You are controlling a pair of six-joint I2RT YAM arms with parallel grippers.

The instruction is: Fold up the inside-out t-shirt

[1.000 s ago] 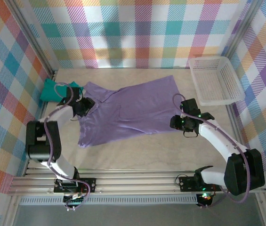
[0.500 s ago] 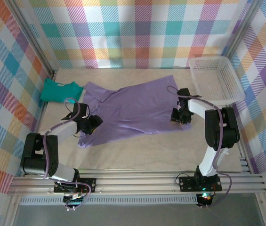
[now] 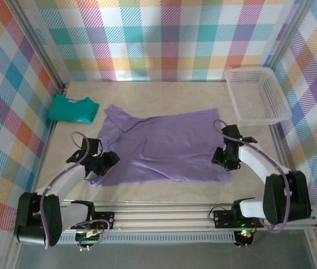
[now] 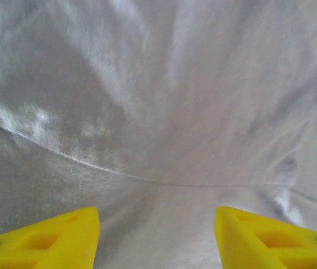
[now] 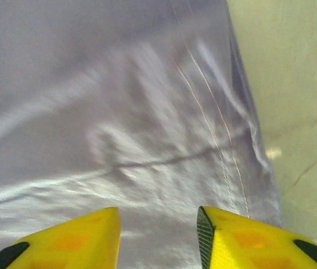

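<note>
While the lavender-purple short-sleeved cotton t-shirt (image 3: 164, 148) lies spread nearly flat on the pale tabletop (image 3: 164, 92), it sits left of the white plastic mesh basket (image 3: 248, 69) and nearer the arm bases than the basket. The right gripper (image 3: 221, 157) is low over the shirt edge closest to the basket. Its yellow fingers (image 5: 63, 241) stand apart above creased purple cloth beside a stitched hem, clamping nothing. The left gripper (image 3: 106, 163) is down on the shirt's end farthest from the basket, its yellow fingers (image 4: 46, 238) spread wide over rippled fabric with nothing pinched between them. A teal-green folded garment (image 3: 73, 108) rests farther still from the basket, near the shirt's far sleeve.
</note>
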